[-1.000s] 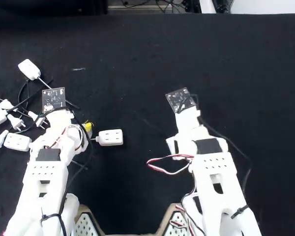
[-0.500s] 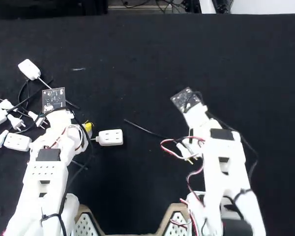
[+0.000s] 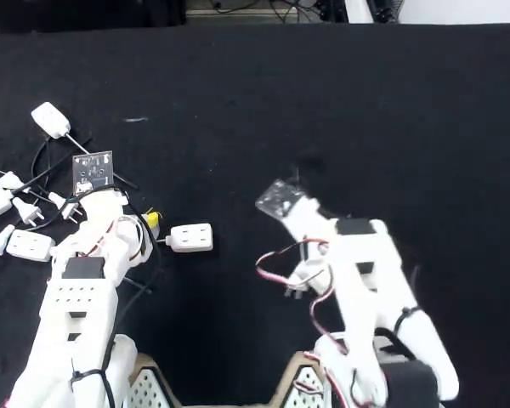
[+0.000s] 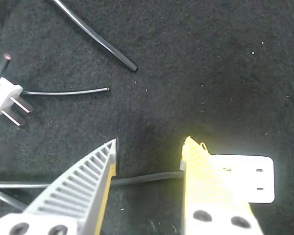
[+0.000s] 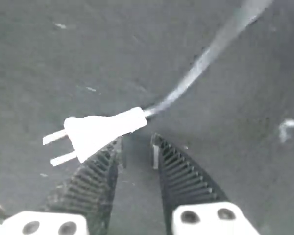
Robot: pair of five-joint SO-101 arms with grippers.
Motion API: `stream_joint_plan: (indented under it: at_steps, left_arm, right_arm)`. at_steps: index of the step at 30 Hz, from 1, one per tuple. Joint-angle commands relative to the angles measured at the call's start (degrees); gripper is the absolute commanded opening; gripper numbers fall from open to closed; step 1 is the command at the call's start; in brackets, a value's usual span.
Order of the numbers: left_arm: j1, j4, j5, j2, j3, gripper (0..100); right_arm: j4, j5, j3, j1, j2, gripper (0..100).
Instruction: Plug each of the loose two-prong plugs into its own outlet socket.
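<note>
The right gripper (image 5: 136, 144) hangs low over the black table (image 3: 391, 102), near the middle. Its jaws are a little apart and nothing is between them. A white plug (image 5: 100, 131) with two prongs lies right at the tip of one jaw. Its cord (image 5: 201, 66) trails away from it.

I think the job now is to grab this plug. It is best to slide over so the fat white body sits between the jaws, then squeeze. Do not pinch the prongs or the cord. The prongs must stick out free.

The left gripper (image 4: 149, 151) is partly open over a black cord (image 4: 147, 177). The white outlet socket (image 4: 247, 178) lies just to its right. This gripper could hold that socket steady.
</note>
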Motion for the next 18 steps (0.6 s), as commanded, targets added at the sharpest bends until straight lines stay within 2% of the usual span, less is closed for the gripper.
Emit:
stream_joint_plan:
  at_steps: [1, 8, 14, 18]
  left_arm:
    - [-0.6, -0.9, 0.0, -1.1, -0.7, 22]
    - [-0.6, -0.9, 0.0, -1.1, -0.7, 22]
    - [-0.6, -0.9, 0.0, -1.1, -0.7, 22]
    - [-0.7, -0.7, 0.0, -1.1, -0.7, 22]
  right_arm:
    - [2.5, -5.5, -2.0, -7.9, -8.7, 8.8]
    - [2.6, -4.8, -2.0, -9.7, -18.6, 9.9]
    - [9.1, 10.6, -1.9, -9.5, -18.8, 27.1]
    - [9.4, 20.4, -2.1, -6.7, -18.9, 23.2]
